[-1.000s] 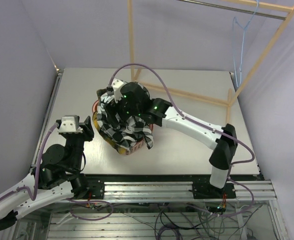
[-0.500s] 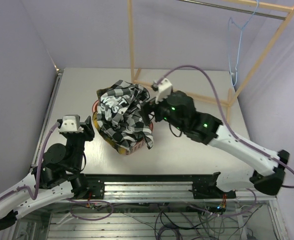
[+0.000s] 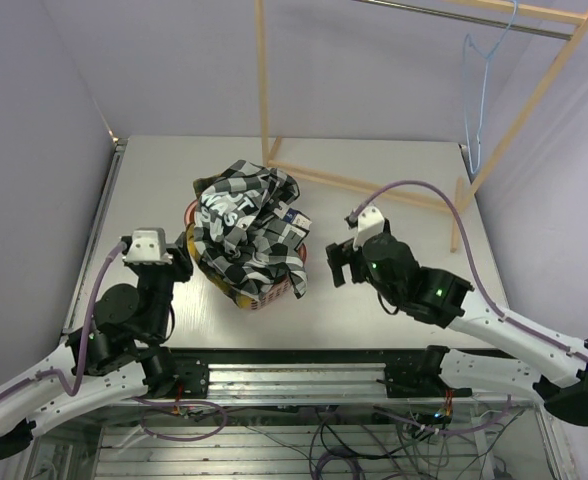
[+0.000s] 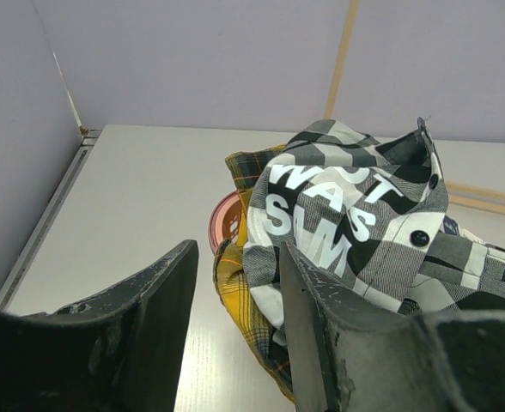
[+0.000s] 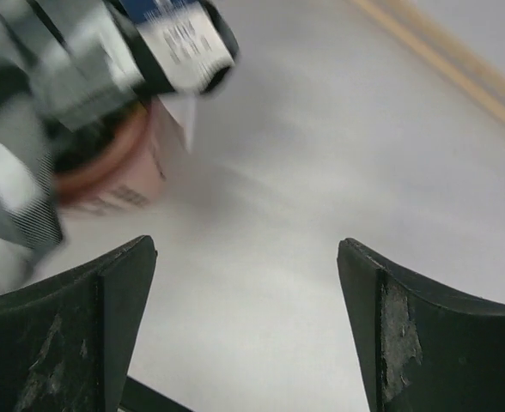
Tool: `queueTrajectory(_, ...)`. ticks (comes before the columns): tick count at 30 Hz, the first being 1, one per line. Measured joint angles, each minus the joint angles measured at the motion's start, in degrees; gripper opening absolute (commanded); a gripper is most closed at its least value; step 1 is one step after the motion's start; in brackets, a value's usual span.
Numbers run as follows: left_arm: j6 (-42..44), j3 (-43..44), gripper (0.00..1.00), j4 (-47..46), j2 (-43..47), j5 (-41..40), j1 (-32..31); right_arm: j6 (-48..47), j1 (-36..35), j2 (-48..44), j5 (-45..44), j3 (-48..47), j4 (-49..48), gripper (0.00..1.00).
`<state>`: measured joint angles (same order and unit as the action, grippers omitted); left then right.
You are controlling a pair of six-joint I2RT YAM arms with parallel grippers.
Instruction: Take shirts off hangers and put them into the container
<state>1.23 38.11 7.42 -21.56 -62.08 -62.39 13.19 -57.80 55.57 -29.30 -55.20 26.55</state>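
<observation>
Black-and-white shirt (image 3: 242, 222) heaped on the basket (image 3: 272, 294) sits closest to your left gripper (image 3: 177, 258); that and the right gripper (image 3: 334, 265) both gape empty.

From my overhead feed I see a pale, matte table (image 3: 394, 160) with a soft sheen. The light falls evenly, leaving only faint shadows. Lavender walls (image 3: 154, 60) close it in at the back and on both sides, and the left one meets the tabletop along a metal edge strip (image 3: 107, 200). A light wooden rack frame (image 3: 263, 80) stands on the far right part of the table — its base bar lies across the surface and a slanted post rises to the right. A grey metal rod (image 3: 444, 12) runs along its top. At the near edge I see aluminium rails (image 3: 304, 380), with tangled cables (image 3: 344, 450) below.
</observation>
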Motion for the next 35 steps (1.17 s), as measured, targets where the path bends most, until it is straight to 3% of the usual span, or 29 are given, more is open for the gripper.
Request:
queueTrajectory(5,-0.2,0.1,0.53,0.4,-1.4,0.7,0.0,1.2,4.4,-4.7,1.9,9.6,1.0,0.81)
queueTrajectory(10,-0.2,0.1,0.53,1.2,-2.3,0.8,0.0,2.1,17.0,-7.3,9.4,11.4,-1.0,0.73)
queueTrajectory(11,-0.3,0.2,0.53,1.5,-2.3,0.8,0.0,2.3,20.1,-7.1,11.8,11.5,-1.7,0.68)
queueTrajectory(13,-0.3,0.4,0.53,1.6,-2.3,0.9,0.0,2.7,25.4,-6.1,16.0,12.0,-3.1,0.46)
queueTrajectory(14,-0.4,0.5,0.53,1.6,-2.2,0.9,0.0,2.8,26.9,-5.5,17.6,12.4,-3.5,0.39)
queueTrajectory(16,-0.4,0.5,0.53,1.6,-1.8,0.9,0.0,3.2,28.6,-3.6,20.7,13.1,-3.8,0.38)
queueTrajectory(18,-0.4,0.5,0.53,1.6,-1.4,0.9,0.0,3.6,29.0,-2.6,22.7,13.7,-3.9,0.39)
queueTrajectory(21,-0.3,0.5,0.53,1.6,-1.2,0.9,0.0,4.1,29.0,-3.9,24.2,14.2,-4.0,0.68)
queueTrajectory(25,-0.3,0.5,0.53,1.6,-1.3,0.9,0.0,6.2,29.0,-9.2,22.4,14.2,-5.5,0.81)
queueTrajectory(35,-0.4,0.5,0.53,1.6,-1.7,0.9,0.0,15.0,29.0,-11.3,15.1,14.1,-6.2,0.8)
